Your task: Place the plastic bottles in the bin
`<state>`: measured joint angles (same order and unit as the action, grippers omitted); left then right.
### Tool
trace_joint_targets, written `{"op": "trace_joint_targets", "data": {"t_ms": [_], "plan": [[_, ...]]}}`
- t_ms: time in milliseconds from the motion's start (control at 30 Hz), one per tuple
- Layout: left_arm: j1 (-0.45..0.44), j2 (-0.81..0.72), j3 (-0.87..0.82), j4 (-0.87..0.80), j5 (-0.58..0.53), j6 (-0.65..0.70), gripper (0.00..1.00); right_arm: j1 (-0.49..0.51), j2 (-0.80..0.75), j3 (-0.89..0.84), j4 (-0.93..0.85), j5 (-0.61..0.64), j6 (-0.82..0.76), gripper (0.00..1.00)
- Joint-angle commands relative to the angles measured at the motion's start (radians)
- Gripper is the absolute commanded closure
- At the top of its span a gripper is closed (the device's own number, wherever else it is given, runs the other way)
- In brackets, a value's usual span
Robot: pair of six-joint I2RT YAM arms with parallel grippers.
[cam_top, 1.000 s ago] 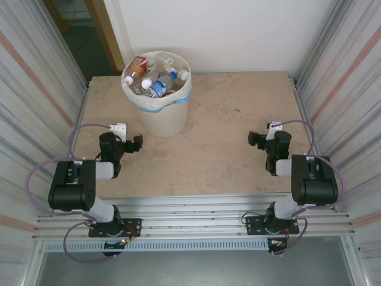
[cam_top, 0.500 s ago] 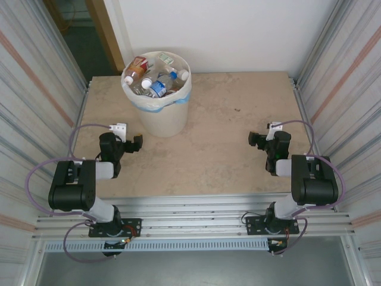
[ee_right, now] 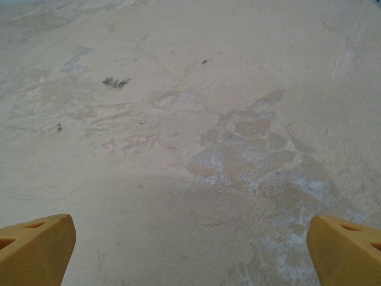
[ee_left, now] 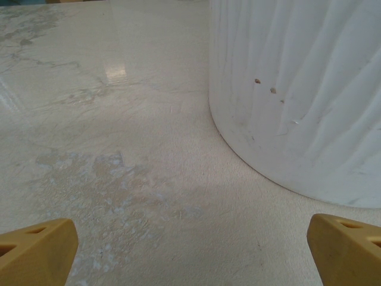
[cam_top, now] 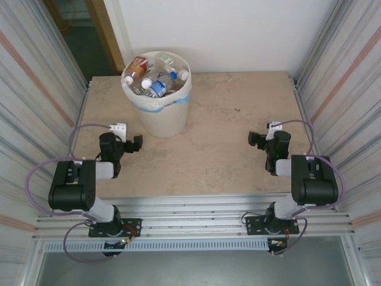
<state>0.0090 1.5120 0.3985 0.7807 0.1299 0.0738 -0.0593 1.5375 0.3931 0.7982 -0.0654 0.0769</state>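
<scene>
The cream-white bin (cam_top: 159, 113) stands at the back left of the table, with a blue tape band under its rim. Several plastic bottles (cam_top: 156, 80) lie heaped inside it, clear ones with red, blue and green labels. My left gripper (cam_top: 128, 142) rests low near the table's front left, just short of the bin, open and empty. In the left wrist view the bin's ribbed wall (ee_left: 303, 89) rises at the right, beyond my yellow fingertips (ee_left: 36, 247). My right gripper (cam_top: 266, 138) sits at the front right, open over bare table, its fingertips (ee_right: 345, 250) wide apart.
The beige table (cam_top: 232, 119) is walled by corrugated metal panels on both sides (cam_top: 342, 89) and a white wall at the back. An aluminium rail frame (cam_top: 196, 220) runs along the near edge, where both arm bases are bolted.
</scene>
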Motion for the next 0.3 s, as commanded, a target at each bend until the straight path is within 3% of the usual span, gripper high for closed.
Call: {"op": "trace_joint_targets", "data": {"t_ms": [0, 267], "plan": [[-0.003, 0.001, 0.016, 0.005, -0.007, -0.003, 0.01, 0.003, 0.004, 0.022, -0.01, 0.017, 0.005, 0.02], [-0.002, 0.001, 0.015, 0.005, -0.008, -0.003, 0.01, 0.003, 0.002, 0.02, -0.01, 0.016, 0.006, 0.02]]}}
